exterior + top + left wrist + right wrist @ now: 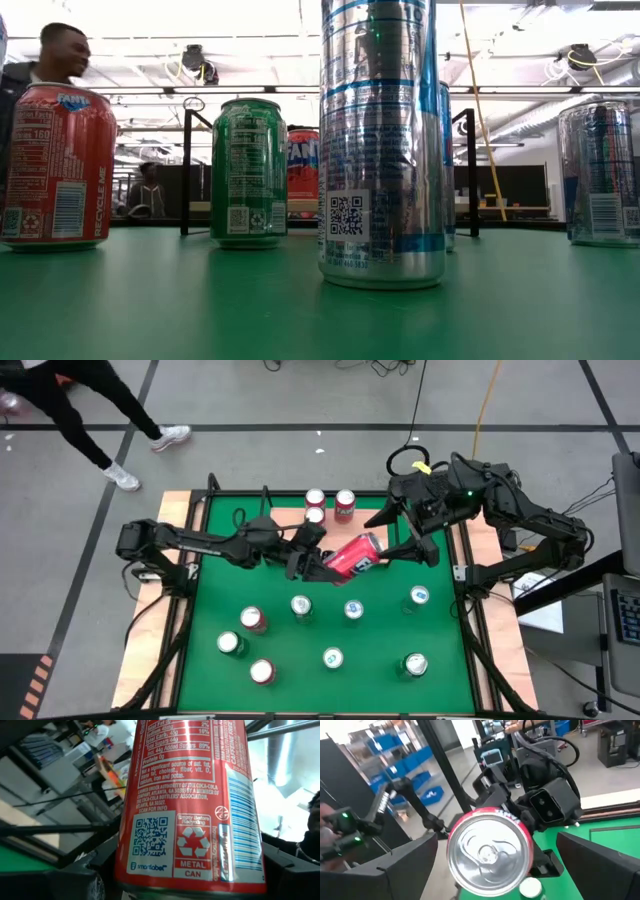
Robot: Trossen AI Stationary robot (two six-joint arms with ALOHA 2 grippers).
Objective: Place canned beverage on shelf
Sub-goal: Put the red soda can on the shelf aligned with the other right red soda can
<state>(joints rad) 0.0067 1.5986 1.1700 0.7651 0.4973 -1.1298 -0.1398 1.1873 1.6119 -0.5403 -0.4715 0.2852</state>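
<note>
So the red can (354, 554) is held up in the air over the middle of the green mat (210, 600), tipped way over on its side rather than upright. Seen from above, its long axis runs on a diagonal, with the base end in the left gripper (312, 563) and the silver top end aimed toward the right gripper (408, 532). The left gripper is clamped around the can's lower body, label side up close in the left wrist view. The right gripper is spread wide open, one finger on either side of the can's top end, no contact that can be made out. In the right wrist view the lid and pull tab (489, 853) are faced head-on. Three cans (316, 499) are parked at the back by the shelf; the rest are scattered upright across the mat.
</note>
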